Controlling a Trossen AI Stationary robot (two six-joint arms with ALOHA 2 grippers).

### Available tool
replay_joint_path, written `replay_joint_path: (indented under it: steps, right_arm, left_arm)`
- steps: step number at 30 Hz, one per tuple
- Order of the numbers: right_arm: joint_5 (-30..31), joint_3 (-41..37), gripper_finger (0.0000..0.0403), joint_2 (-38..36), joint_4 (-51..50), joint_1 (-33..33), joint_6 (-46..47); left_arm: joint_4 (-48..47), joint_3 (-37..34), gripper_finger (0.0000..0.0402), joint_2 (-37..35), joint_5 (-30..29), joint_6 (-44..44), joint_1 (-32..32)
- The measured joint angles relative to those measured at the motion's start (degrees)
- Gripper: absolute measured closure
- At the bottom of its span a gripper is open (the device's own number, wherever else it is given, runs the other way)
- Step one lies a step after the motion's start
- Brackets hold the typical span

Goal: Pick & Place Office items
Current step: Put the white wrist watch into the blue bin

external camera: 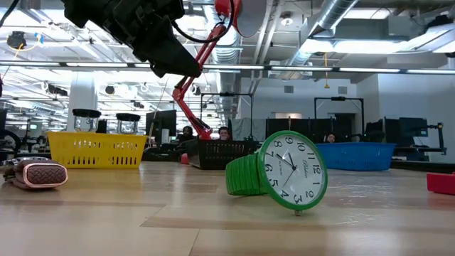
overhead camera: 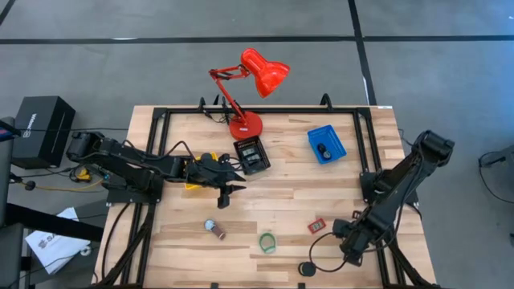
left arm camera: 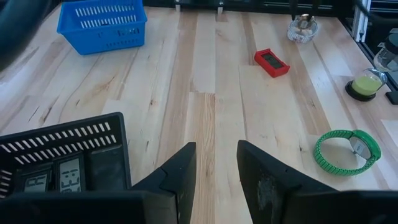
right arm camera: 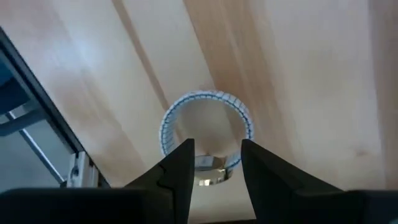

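- Left pincer: left of centre in the high view, above bare bench, just below the black mesh tray; fingers apart, nothing between them.
- Right pincer: lower right in the high view; fingers apart, a clear ring lying on the wood between and beyond the tips, no contact visible.
- Green watch: lower centre, standing on edge.
- Red rectangular piece: right of the watch.
- Black round puck: bottom edge.
- Small brown case: lower left of centre.
- Blue tray: upper right, small dark item inside.
- Yellow tray: partly behind the left arm.
- Red desk lamp: upper centre.
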Motion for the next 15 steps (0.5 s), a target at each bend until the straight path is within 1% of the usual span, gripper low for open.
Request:
replay_joint_path:
  steps: [2,4,8,15]
  right_arm:
    - [2.3,0.0,0.028,-0.3,-1.6,0.1,0.0]
    - [3.0,0.0,0.028,0.0,-2.4,0.2,0.0]
    - [1.9,0.0,0.028,2.8,-2.1,0.2,0.0]
    - [-2.5,0.0,0.028,8.3,-0.2,0.5,-0.4]
  left_arm:
    - [0.0,0.0,0.0292,0.0,0.0,0.0,0.0]
    - [0.1,0.0,0.0292,0.0,0.0,0.0,0.0]
    - [0.3,0.0,0.0291,0.0,0.0,0.0,0.0]
    - [0.4,0.0,0.0291,0.0,0.0,0.0,0.0]
